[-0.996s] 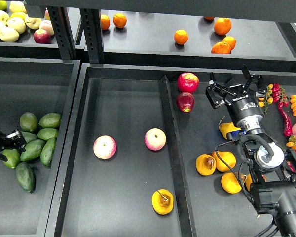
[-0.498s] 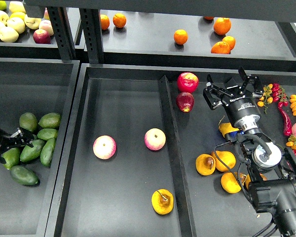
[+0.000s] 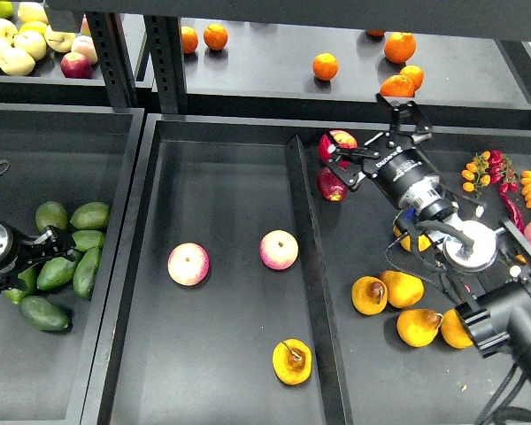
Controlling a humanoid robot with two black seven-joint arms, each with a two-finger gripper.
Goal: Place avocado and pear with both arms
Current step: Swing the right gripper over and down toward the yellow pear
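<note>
Avocado (image 3: 44,313), dark green, matte, teardrop, lies at the near edge of the avocado pile (image 3: 71,248) in the left bin (image 3: 18,177); it sits apart from the lighter, yellower ones above it. Pear (image 3: 292,361), yellow-orange w/ thin brown stem and a dark blotch round it, lies alone low in the centre tray (image 3: 221,159), near the divider.

Left gripper (image 3: 55,241) is low at the pile's left side; jaws look parted, tips at the light avocados, nothing held. Right gripper (image 3: 372,133) hangs over the right tray by the two red apples (image 3: 334,164), jaws spread wide, empty, well apart from the pear.

Step in hand, as I judge it: reach and line up, both arms. Left should drop toward the dark one, not the light ones it's touching, and close across the narrow waist, since the tapered shape could squirt out if pinched near the end. Right needs to swing back over the divider, come straight down on the pear's round belly and avoid the stem.

Skins: avocado dull, pear smooth w/ slight sheen; two pink-yellow apples (image 3: 188,264) nearby are look-alikes to skip.
</note>
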